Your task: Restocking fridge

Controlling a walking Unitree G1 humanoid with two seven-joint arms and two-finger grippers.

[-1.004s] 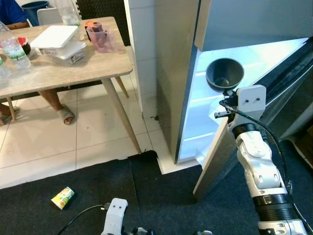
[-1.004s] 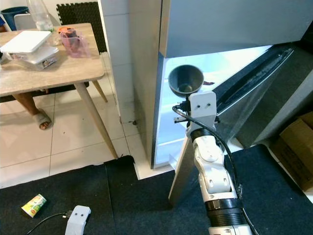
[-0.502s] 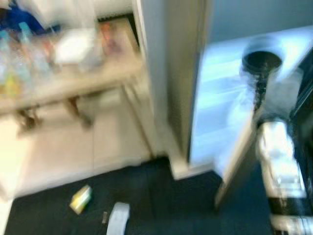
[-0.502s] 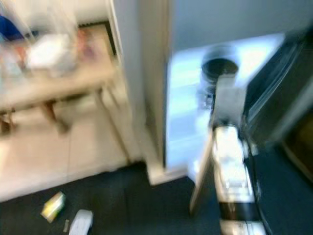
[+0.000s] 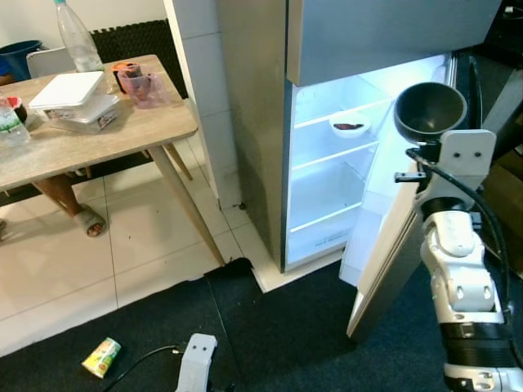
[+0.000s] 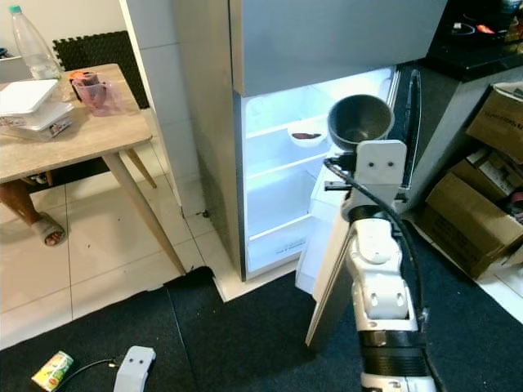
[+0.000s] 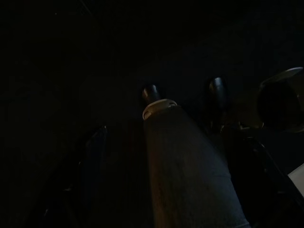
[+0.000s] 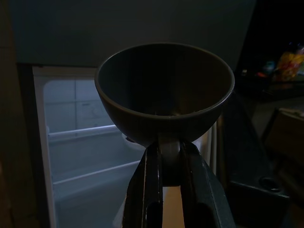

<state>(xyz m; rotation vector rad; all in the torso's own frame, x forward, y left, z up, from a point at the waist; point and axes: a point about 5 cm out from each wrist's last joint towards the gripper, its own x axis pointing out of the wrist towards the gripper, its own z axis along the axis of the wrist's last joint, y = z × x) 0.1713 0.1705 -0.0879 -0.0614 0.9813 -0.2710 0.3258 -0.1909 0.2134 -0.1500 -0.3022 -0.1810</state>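
Observation:
My right gripper (image 8: 164,156) is shut on the base of a dark grey bowl (image 5: 430,109), held upright at chest height in front of the open fridge (image 5: 327,171). The bowl (image 8: 164,97) sits level with the upper shelf. On that shelf lies a small white dish (image 5: 349,126) with something dark in it. The lower shelves look bare. The fridge door (image 5: 384,245) stands open just left of my right arm. The left wrist view is very dark, with my left arm hanging low; its fingers cannot be made out.
A wooden table (image 5: 82,139) stands to the left with white lidded containers (image 5: 73,98), a plastic bottle (image 5: 79,41) and pink cups (image 5: 143,82). A person's sandalled foot (image 5: 86,220) shows under it. A small yellow-green carton (image 5: 101,357) lies on the dark mat. Cardboard boxes (image 6: 478,188) stand right of the fridge.
The camera has swung right, so the fridge interior now faces me and the table has slid left. The bowl stays held in my right gripper, now further to the right.

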